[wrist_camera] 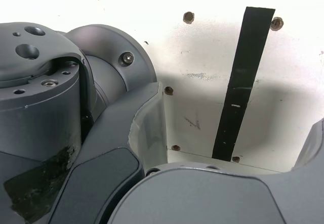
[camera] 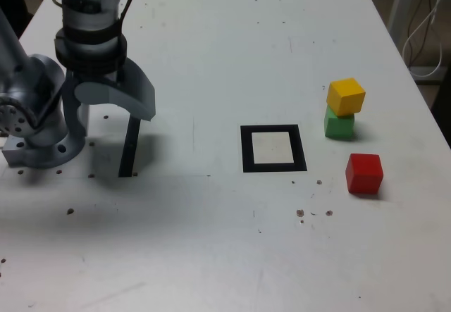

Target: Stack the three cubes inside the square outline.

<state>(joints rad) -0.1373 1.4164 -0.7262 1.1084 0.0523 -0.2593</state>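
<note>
The exterior view shows the yellow cube (camera: 346, 96) resting a little askew on the green cube (camera: 339, 125) at the right. The red cube (camera: 364, 173) stands alone on the table just in front of them. Left of the cubes, near the table's middle, lies the square outline (camera: 246, 150), with nothing inside it. My gripper (camera: 144, 109) hangs folded down at the exterior view's far left, beside the arm's base, far from every cube. Its jaws are wide open and hold nothing. No cube and no part of the outline shows in the wrist view.
A thin black strip (camera: 129, 146) (wrist_camera: 242, 82) lies on the table under the gripper. The arm's grey base (camera: 39, 129) (wrist_camera: 40, 107) is bolted at the left edge. Cables (camera: 423, 23) hang beyond the table's right side. Small screw holes (wrist_camera: 188, 16) dot the white tabletop (camera: 211, 58).
</note>
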